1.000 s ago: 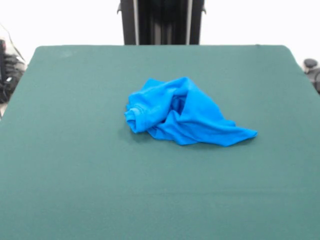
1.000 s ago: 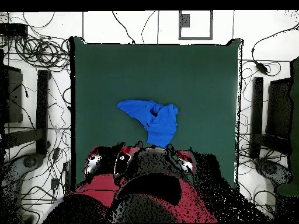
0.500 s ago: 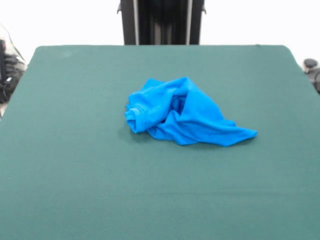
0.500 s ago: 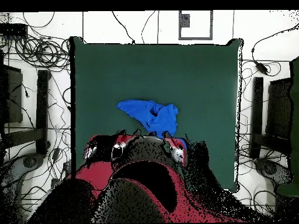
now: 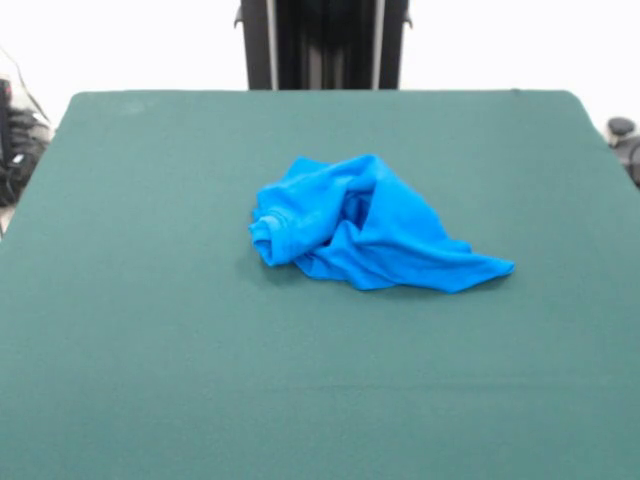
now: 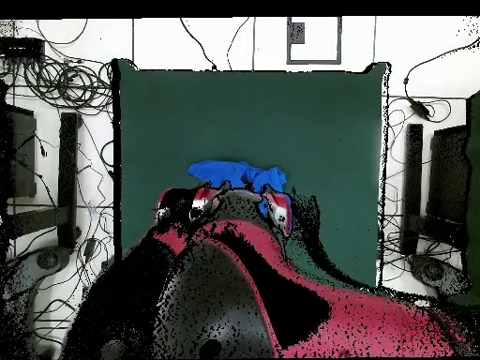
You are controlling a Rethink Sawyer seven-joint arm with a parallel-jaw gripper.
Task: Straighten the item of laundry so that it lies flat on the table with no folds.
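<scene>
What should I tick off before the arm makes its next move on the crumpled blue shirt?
1. Bright blue thin-fabric T-shirt lying flat: not ok, bunched in a heap with folds.
2. Shirt wholly on the dark green felt-topped table, away from the edges: ok.
3. Bare tabletop around the shirt for spreading: ok on all sides in the front view.
4. Red and black arm over the shirt: ok, it covers part of the cloth in the overhead view.
5. Gripper state: cannot tell.
</scene>
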